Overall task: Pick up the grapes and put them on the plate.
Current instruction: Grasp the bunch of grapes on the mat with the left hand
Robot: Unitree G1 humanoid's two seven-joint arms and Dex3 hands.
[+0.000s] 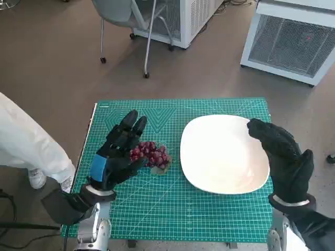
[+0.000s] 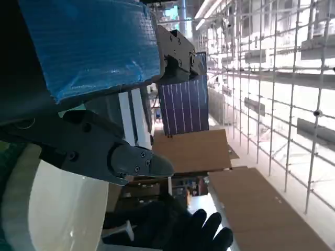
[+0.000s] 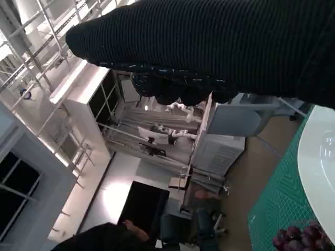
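Note:
A bunch of dark red grapes (image 1: 151,155) lies on the green mat (image 1: 157,209), just left of the white plate (image 1: 222,154). My left hand (image 1: 118,151) hovers well above the bunch's left side, fingers stretched out toward the far edge and holding nothing. My right hand (image 1: 282,157) hovers over the plate's right rim, fingers loosely spread and empty. The left wrist view shows the left hand (image 2: 89,57), the plate (image 2: 52,209) and the gloved right hand (image 2: 183,230), but no grapes. The right wrist view shows the glove (image 3: 209,47), the grapes (image 3: 303,238) and the plate's rim (image 3: 319,157).
A person's white-clad leg (image 1: 26,141) and shoe (image 1: 36,178) are close to the table's left side. A wheeled chair (image 1: 131,15) and white cabinets (image 1: 293,42) stand on the floor beyond the far edge. Bare mat stretches along the near edge.

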